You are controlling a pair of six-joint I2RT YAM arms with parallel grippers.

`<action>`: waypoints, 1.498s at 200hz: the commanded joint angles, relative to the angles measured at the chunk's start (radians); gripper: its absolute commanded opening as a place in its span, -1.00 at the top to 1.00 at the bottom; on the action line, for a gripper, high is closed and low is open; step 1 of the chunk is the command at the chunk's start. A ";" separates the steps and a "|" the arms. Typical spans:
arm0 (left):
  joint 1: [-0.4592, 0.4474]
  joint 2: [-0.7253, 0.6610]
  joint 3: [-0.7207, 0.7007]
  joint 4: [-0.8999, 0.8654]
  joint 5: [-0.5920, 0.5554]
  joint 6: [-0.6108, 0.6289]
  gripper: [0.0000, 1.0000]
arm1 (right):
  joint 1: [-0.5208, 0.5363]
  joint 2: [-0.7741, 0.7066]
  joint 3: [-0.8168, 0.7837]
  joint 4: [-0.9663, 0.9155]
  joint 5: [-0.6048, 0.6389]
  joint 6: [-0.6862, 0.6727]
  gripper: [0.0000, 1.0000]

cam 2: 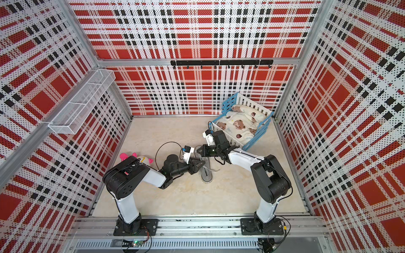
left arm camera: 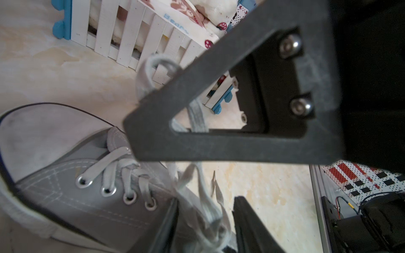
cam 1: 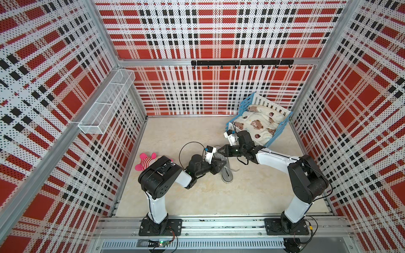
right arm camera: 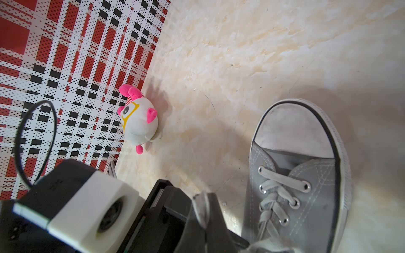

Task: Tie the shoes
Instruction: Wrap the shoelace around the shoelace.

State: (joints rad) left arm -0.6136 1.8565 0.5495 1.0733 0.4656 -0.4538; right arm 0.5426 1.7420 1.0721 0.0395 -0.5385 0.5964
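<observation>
The grey canvas shoe point(cam 1: 227, 174) point(cam 2: 206, 174) lies mid-floor between both arms, its white toe cap point(right arm camera: 295, 129) facing away from the rail. My right gripper point(right arm camera: 205, 201) point(cam 1: 221, 150) is shut on a loop of pale lace point(left arm camera: 151, 65) lifted beside the shoe. My left gripper point(left arm camera: 206, 221) point(cam 1: 220, 163) hovers over the shoe's eyelets point(left arm camera: 107, 190). Its jaws stand apart around a blurred bundle of loose laces point(left arm camera: 203, 210). In the left wrist view the right gripper's grey finger point(left arm camera: 219, 140) crosses in front and hides part of the lace.
A pink-striped plush toy point(cam 1: 146, 162) point(right arm camera: 138, 118) lies by the left wall, partly behind my left arm. A blue and white doll bed point(cam 1: 260, 122) with bedding stands at the back right, close behind my right wrist. A wire basket point(cam 1: 107, 103) and hook rail point(cam 1: 241, 63) hang on the walls.
</observation>
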 commanded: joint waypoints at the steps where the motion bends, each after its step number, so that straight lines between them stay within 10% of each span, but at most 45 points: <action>1: 0.001 0.008 0.016 0.004 0.005 0.015 0.27 | -0.003 -0.032 -0.017 0.029 -0.003 0.003 1.00; 122: 0.038 0.012 0.015 -0.005 0.034 0.025 0.92 | -0.003 -0.055 -0.046 0.034 -0.005 -0.020 1.00; 186: 0.044 -0.018 -0.018 -0.027 0.068 0.055 0.41 | -0.002 -0.083 -0.048 0.031 0.003 -0.025 1.00; 299: 0.038 0.013 0.040 -0.036 0.098 0.074 0.36 | 0.020 -0.088 -0.056 0.051 -0.004 -0.009 1.00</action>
State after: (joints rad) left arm -0.5732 1.8561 0.5652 1.0389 0.5514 -0.3962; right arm 0.5484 1.6936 1.0286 0.0555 -0.5381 0.5884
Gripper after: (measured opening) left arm 0.335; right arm 0.067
